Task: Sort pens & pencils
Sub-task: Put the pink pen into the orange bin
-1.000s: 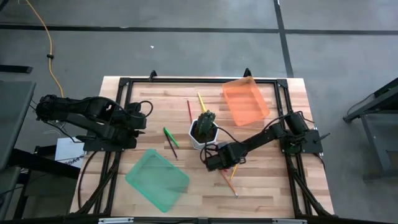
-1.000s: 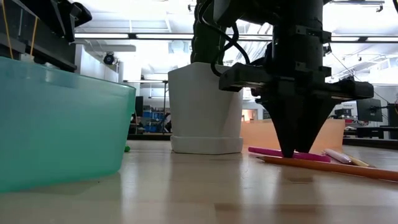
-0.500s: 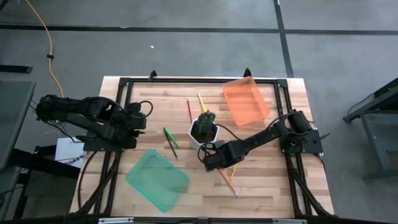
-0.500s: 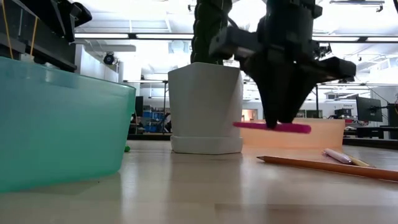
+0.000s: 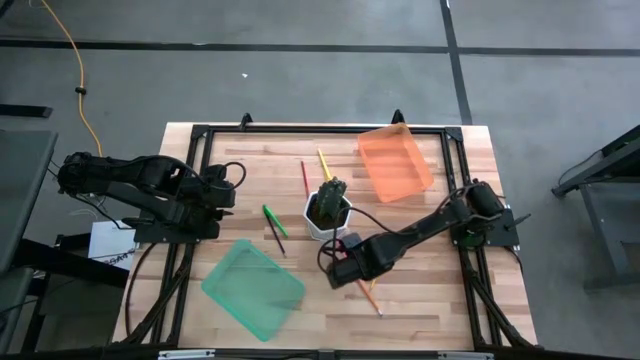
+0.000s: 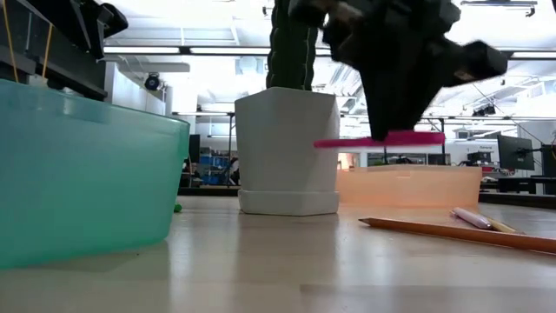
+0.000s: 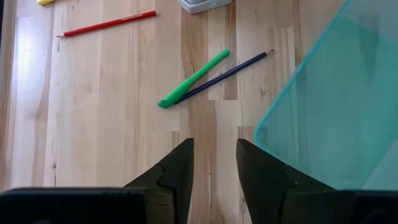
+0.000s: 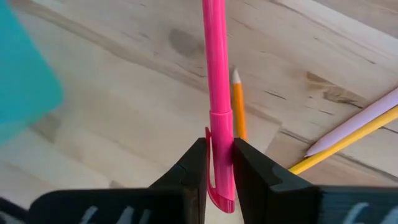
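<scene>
My right gripper (image 6: 383, 130) is shut on a pink pen (image 6: 380, 139) in the air, in front of the white cactus pot (image 5: 328, 213). An orange pencil (image 6: 460, 233) lies on the table below it. A green pen (image 7: 193, 79) and a dark pencil (image 7: 227, 73) lie crossed left of the pot. A red pencil (image 5: 304, 178) and a yellow pen (image 5: 325, 162) lie behind the pot. My left gripper (image 7: 214, 155) hovers open at the table's left, above bare wood. My right gripper pinches the pink pen between its two fingers (image 8: 191, 167) at the clip end (image 8: 219, 134). The fingers come from above, pointing down, and lie across the pen. The pen hangs about level, lifted clear of the table.
A green tray (image 5: 253, 288) stands at the near left and an orange tray (image 5: 395, 163) at the far right. A yellow pencil and a lilac stick (image 8: 357, 127) lie beside the orange pencil, near the right gripper.
My right gripper has risen and drifted toward the table's near edge, rolling a little. The pink pen, first lying on the table by the orange pencil, has been lifted clear and now hangs about halfway up the pot.
</scene>
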`<state>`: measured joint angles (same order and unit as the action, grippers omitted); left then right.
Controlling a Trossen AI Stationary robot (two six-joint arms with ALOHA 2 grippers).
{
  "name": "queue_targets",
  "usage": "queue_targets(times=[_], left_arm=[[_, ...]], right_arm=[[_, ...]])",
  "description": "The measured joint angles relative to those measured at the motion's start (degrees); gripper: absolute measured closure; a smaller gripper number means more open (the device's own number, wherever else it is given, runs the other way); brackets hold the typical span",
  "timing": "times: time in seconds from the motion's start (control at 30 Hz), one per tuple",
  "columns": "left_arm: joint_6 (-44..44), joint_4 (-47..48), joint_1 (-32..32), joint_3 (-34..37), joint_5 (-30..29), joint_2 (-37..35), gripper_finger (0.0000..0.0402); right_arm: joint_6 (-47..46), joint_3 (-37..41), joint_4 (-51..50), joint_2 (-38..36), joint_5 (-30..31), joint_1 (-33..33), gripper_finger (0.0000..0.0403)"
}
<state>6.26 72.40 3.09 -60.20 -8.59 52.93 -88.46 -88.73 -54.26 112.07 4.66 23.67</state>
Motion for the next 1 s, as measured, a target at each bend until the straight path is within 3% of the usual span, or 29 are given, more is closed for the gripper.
queue_targets(times=[0.57, 1.0], left_arm=[[0.5, -2.4, 0.0, 0.0, 1.7, 0.0, 0.0293], [0.5, -7.2, 0.0, 0.0, 4.1, 0.0, 0.0293]], right_arm=[[7.0, -13.7, -6.0, 0.0, 7.8, 0.5, 0.0357], [12.7, -17.4, -7.7, 0.0, 8.6, 0.5, 0.0357]])
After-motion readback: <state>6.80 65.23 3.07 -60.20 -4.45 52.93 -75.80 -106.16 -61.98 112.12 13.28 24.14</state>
